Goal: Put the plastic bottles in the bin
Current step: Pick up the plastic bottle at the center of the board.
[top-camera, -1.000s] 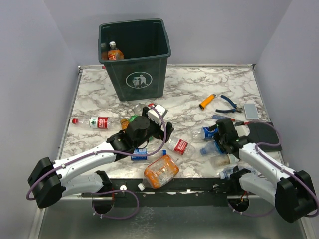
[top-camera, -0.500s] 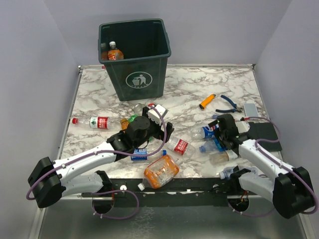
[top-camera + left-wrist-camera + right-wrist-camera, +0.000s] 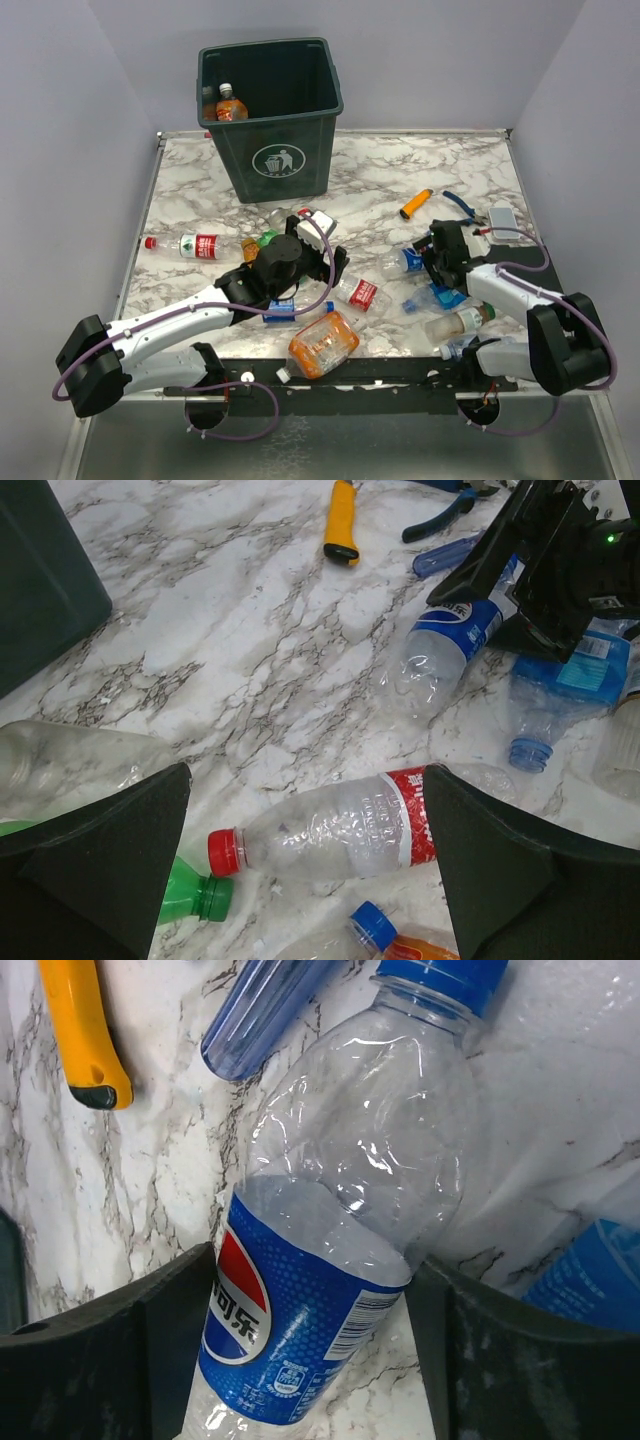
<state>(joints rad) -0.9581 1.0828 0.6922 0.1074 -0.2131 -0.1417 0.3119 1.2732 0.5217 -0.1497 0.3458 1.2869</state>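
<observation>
Top external view, stock count. Bin, at the 11 o'clock end of the marble table: at least two bottles inside. Left lying from 9 through 4 o'clock: roughly ten, so most of the job. Left gripper: jaws wide, empty, above red-label bottle. Right gripper: jaws straddling blue-label bottle at 3 o'clock; firm grip cannot be told.

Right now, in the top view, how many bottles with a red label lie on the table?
2. One red-label bottle lies near the left edge of the table; the other lies by the left end effector. Its arm may hide more.
</observation>
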